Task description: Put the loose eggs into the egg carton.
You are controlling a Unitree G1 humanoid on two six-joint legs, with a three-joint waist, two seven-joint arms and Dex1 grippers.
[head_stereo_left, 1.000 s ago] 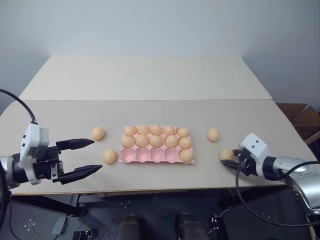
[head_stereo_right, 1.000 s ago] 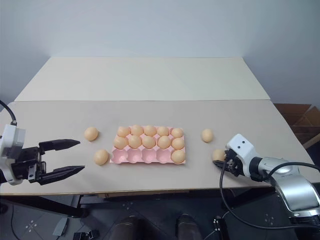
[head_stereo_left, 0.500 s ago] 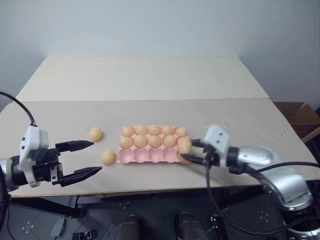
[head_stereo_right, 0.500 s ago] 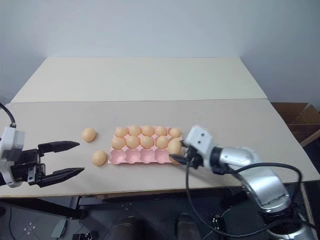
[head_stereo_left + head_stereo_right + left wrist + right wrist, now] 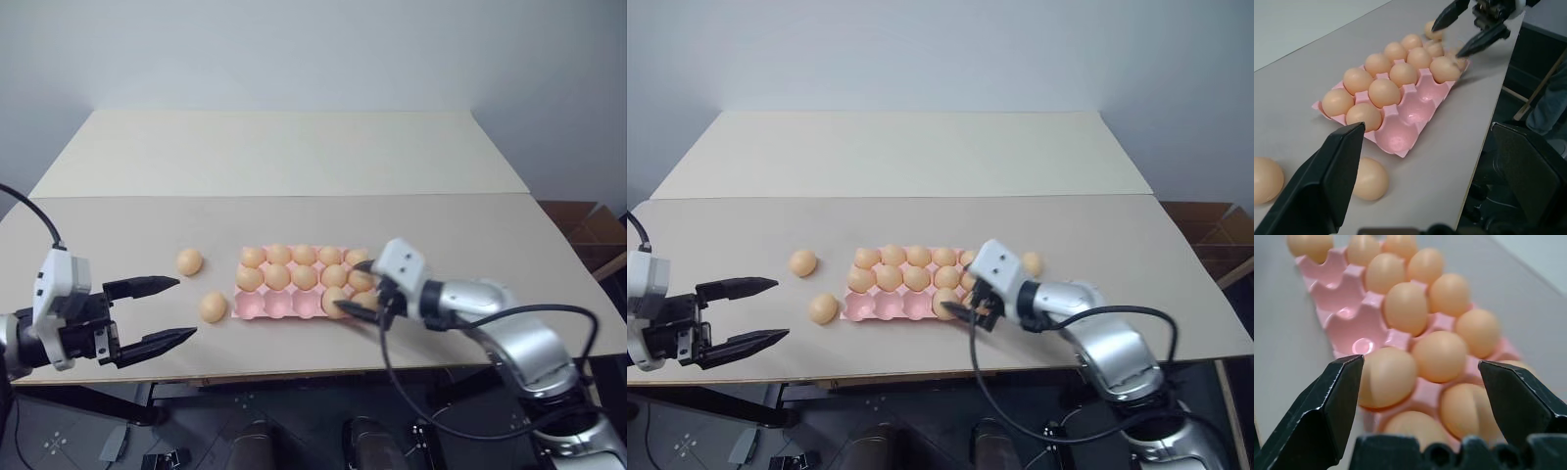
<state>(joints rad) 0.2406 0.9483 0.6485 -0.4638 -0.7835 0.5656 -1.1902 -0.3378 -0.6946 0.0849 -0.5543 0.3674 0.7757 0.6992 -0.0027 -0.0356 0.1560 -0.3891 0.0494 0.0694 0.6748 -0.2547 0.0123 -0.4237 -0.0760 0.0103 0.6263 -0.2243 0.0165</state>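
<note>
Right gripper (image 5: 359, 287) now open, egg (image 5: 335, 298) dropped into carton (image 5: 277, 306)

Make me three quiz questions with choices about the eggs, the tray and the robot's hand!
1. Where do the two eggs left of the tray lie?
A on the table
B on the floor
C in a bowl
2. What colour is the tray?
A blue
B pink
C green
3. The left gripper is:
A open
B shut
C holding an egg
Answers:
1 A, they rest on the tabletop beside the tray.
2 B, its bare cups show pink.
3 A, its fingers stand apart with nothing between.
</note>
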